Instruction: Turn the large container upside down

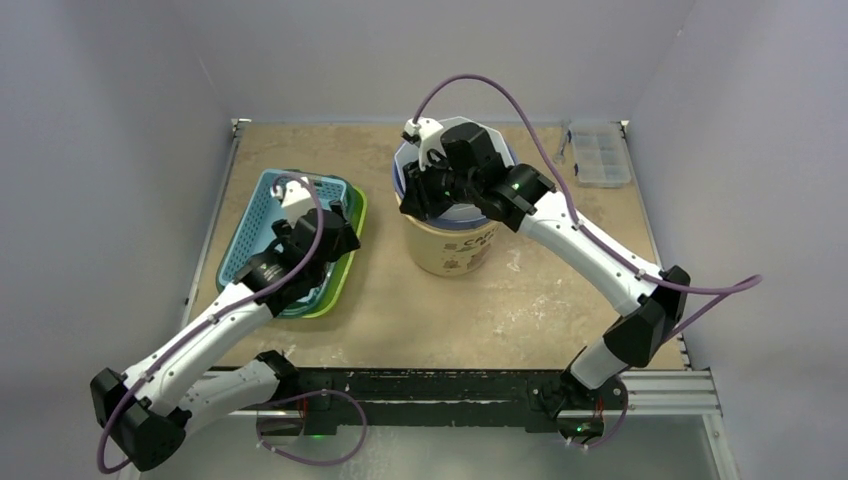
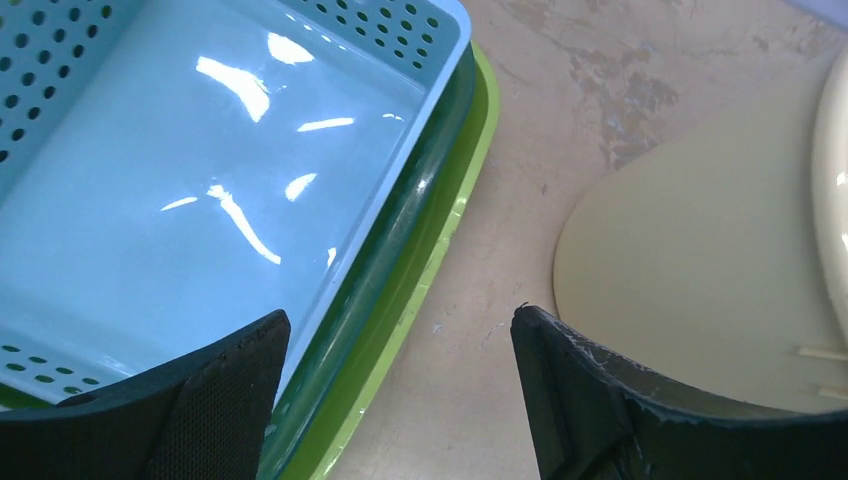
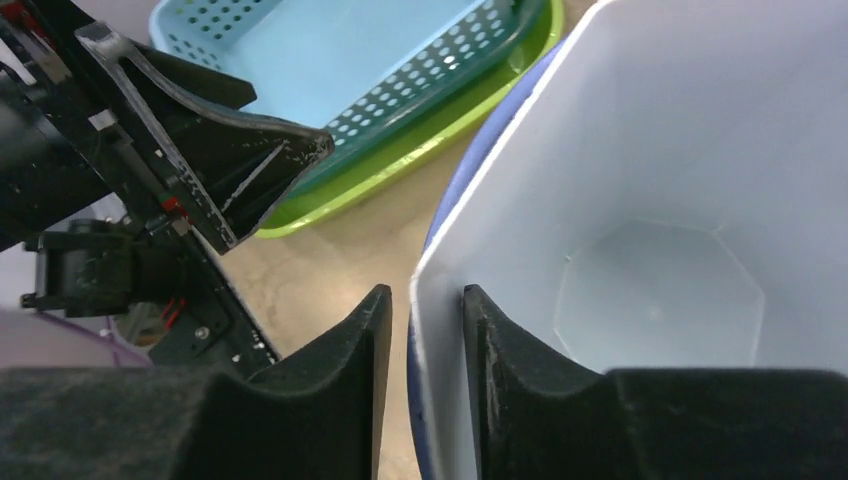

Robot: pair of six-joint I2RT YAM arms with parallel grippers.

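Observation:
The large container (image 1: 462, 213) is an eight-sided bin, white and nested in a separate blue one, upright with its mouth up, seated in or just over a beige tub (image 1: 450, 248). My right gripper (image 1: 415, 195) straddles its near-left rim, one finger outside and one inside against the white wall (image 3: 660, 200), partly open around that rim (image 3: 425, 295). My left gripper (image 1: 335, 235) is open and empty, hovering over the right edge of the blue basket (image 2: 200, 180), with bare table between its fingers (image 2: 400, 330). The beige tub (image 2: 700, 250) lies to its right.
A perforated blue basket (image 1: 262, 215) sits nested in a green tray (image 1: 345, 265) at the left of the table. A clear compartment box (image 1: 600, 155) lies at the far right corner. Walls close in three sides. The left arm's gripper (image 3: 200, 150) shows close by the container.

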